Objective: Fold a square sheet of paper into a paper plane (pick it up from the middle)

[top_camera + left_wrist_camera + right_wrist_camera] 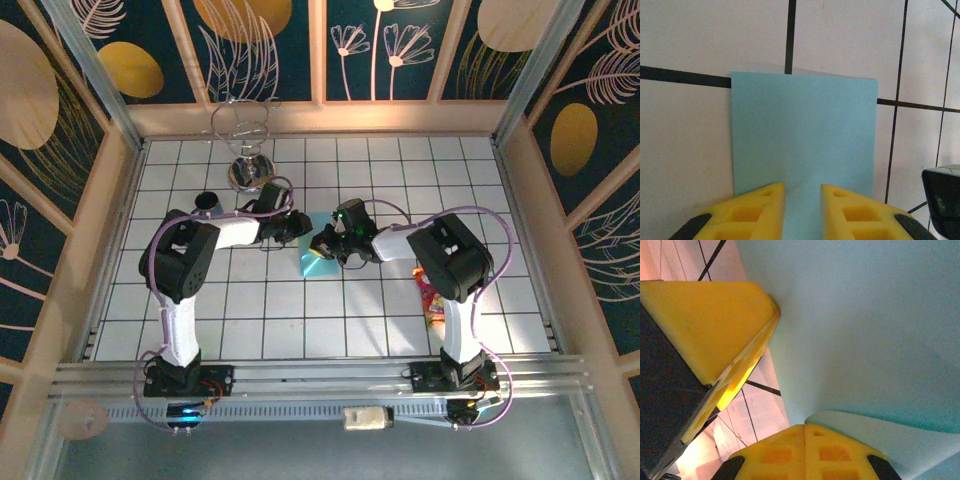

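**Item:** light-blue sheet of paper (802, 135). It lies directly ahead of and beneath the left gripper (802, 194), on the white tiled table top (685, 150). From that wrist it reads as a flat upright rectangle. Its near edge runs under the fingertips and its far edge falls just beyond a black tile line.

**Left gripper:** the jaws stand a narrow gap apart with nothing between them, and the sheet shows through the gap below. I cannot tell whether the tips press on the paper or hang just over it.

**Right gripper** (805, 434): the fingertips are closed together. A pale flap of the sheet issues from the pinch to its right, and the rest of the sheet rises and bows above. One of the left fingers (710, 325) stands just up and left of it, beside the paper's edge.

**Also present:** an orange-red snack packet (432, 297), well apart from the right gripper, back along its arm.

**Step in hand (judged):** carrying one side over into a fold.

**Handling note:**
- The left gripper should pin the near part flat.
- The right gripper should bring its edge over in a low arc.
- Line the edge up before any creasing.
- Pull lightly, since thin paper is likely to slide or tear.
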Robot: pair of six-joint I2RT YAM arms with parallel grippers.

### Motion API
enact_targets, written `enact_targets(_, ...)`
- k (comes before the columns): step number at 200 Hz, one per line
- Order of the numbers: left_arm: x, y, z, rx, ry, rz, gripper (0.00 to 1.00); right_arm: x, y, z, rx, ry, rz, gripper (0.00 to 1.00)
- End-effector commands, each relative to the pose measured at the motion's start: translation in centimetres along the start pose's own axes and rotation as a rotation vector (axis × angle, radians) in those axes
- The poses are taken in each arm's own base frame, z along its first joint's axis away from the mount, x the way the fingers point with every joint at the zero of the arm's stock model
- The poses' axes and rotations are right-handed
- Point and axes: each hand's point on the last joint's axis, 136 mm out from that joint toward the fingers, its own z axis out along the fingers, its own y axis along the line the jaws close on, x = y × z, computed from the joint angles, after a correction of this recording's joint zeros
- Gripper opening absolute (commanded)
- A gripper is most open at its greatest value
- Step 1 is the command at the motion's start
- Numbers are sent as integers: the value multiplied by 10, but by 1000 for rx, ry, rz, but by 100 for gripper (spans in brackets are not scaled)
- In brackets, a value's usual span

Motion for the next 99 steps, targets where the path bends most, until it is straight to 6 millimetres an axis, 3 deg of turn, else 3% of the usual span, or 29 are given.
enact_targets(1,4,4,-7,-16,12,-13,25,-6,7,6,-17,-26,-8,0)
enact_targets(99,5,4,-7,-17,13,-13,25,-10,2,9,-8,-40,12,0)
